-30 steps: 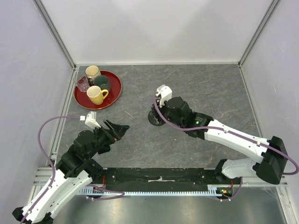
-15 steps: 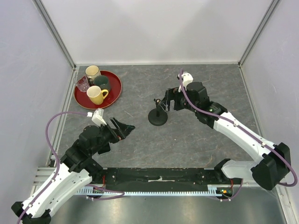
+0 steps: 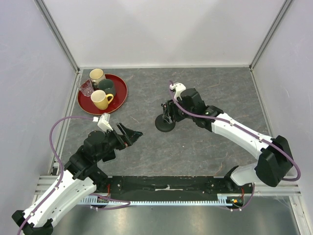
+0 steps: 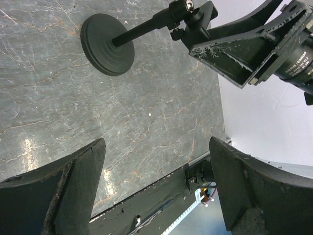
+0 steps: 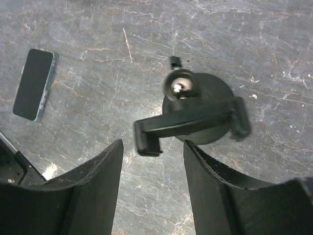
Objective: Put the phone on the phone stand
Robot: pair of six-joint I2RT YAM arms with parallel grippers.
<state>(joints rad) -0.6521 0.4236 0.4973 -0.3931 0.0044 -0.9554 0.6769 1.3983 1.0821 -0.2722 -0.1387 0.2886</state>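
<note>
Grey marbled tabletop [image 3: 210, 88]; the phone [image 5: 33, 84] lies flat, apart from the phone stand [image 5: 195, 117]; left gripper [image 4: 157, 144] wide and empty; right gripper [image 5: 153, 146] parted, empty, above the stand; pickup seems not yet begun; next, pinch the stand's holder.

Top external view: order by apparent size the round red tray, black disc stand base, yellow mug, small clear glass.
Round red tray
black disc stand base and yellow mug, too alike to rank
small clear glass

White print on the motor housing [image 4: 296, 58] is too small to read.
</note>
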